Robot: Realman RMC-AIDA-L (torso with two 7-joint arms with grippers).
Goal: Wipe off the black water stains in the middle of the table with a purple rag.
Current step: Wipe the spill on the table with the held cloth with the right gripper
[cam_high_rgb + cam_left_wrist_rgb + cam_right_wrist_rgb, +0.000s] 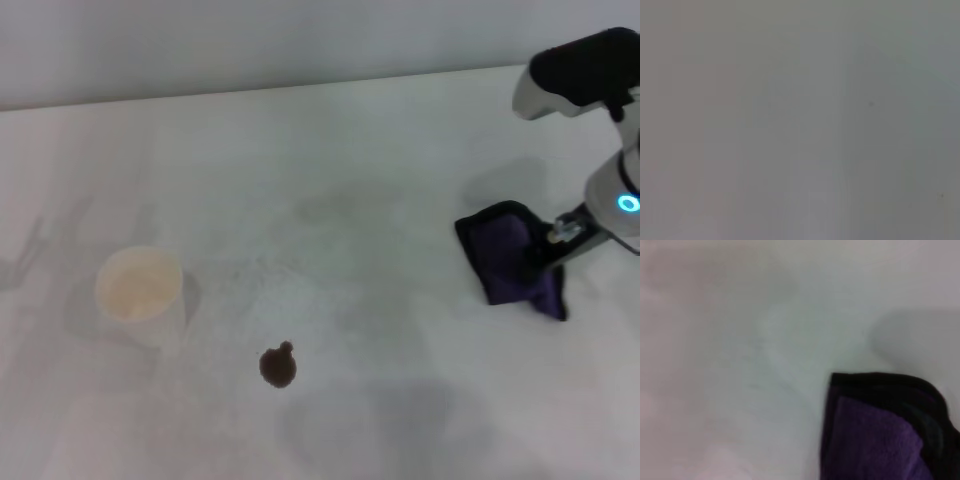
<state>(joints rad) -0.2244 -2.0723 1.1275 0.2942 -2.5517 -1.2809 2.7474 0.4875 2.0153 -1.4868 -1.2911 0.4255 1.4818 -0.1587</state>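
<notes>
table (400, 150) | right gripper (553, 240) low on purple rag (510, 262)

The left wrist camera takes in nothing but a plain grey-white stretch of wall, flat and featureless. One tiny dark speck (870, 104) sits on it, with a fainter speck (940, 196) well apart from it.

Right arm (600, 130): black-and-white shell, glowing cyan ring, seemingly metallic wrist fittings.
</notes>
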